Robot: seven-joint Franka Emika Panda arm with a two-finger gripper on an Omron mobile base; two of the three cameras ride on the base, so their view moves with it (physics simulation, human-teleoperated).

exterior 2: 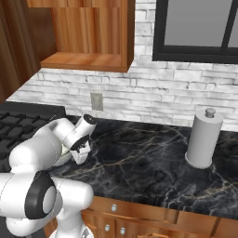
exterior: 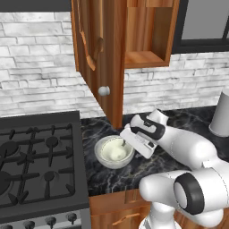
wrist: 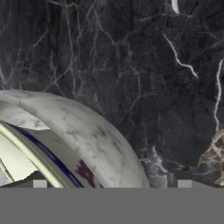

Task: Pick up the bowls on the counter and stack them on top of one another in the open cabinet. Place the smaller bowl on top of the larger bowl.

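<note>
On the black marble counter [exterior: 179, 118], just right of the stove, stands the larger bowl [exterior: 103, 144], speckled grey-white. The smaller bowl [exterior: 114, 152], cream, lies nested inside it. In the hand view the larger bowl's mottled rim [wrist: 92, 135] curves across the lower left, with the cream bowl's edge [wrist: 19, 159] inside it. My gripper [exterior: 130, 142] hangs low over the bowls' right rim, open. Its fingertips [wrist: 39, 183] straddle the rim, one over the cream inside and one over the counter. The cabinet [exterior: 145, 57] hangs above with its door [exterior: 100, 53] swung open and the shelf bare.
A black gas stove [exterior: 40, 161] fills the left. A grey paper towel roll [exterior 2: 203, 138] stands on the counter to the right, below a dark window [exterior 2: 195, 28]. The open door's lower edge and knob [exterior: 103, 91] hang just above the bowls.
</note>
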